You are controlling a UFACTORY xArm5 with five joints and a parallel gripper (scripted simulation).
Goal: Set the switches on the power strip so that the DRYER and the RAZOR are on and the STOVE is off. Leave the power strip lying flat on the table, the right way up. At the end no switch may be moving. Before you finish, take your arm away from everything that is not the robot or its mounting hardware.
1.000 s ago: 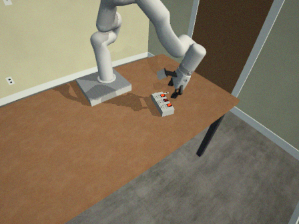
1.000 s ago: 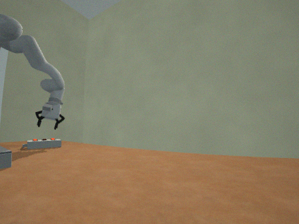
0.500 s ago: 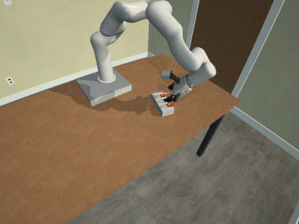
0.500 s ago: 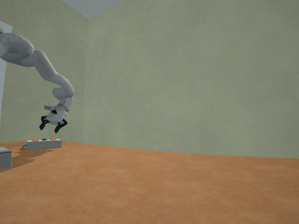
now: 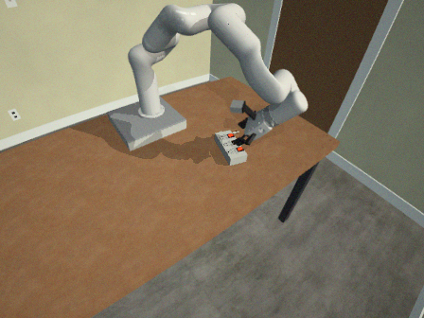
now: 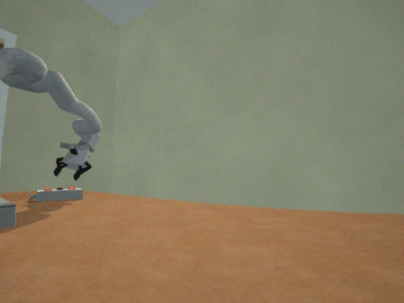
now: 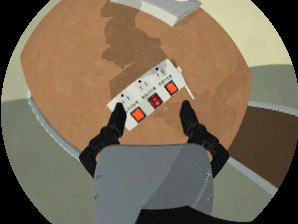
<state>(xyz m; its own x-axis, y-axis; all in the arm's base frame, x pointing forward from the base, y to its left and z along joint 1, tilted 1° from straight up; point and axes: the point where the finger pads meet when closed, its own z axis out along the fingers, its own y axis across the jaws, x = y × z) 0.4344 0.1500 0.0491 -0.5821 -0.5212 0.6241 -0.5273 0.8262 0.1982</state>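
A grey power strip [image 5: 231, 148] lies flat on the brown table, near its far right side. It carries three red rocker switches in a row [image 7: 154, 102]. Their labels read STOVE, RAZOR and DRYER. It also shows in the exterior view [image 6: 59, 194] at the far left. My gripper [image 5: 247, 131] [image 6: 72, 169] is open and empty. It hangs tilted a little above the strip, apart from it. In the wrist view the two black fingers spread wide, just on the near side of the strip.
The arm's grey base plate [image 5: 147, 122] stands behind the strip to the left. The table's right edge [image 5: 326, 142] runs close to the strip, with a dark leg [image 5: 295, 191] below. A dark doorway [image 5: 326, 57] is behind.
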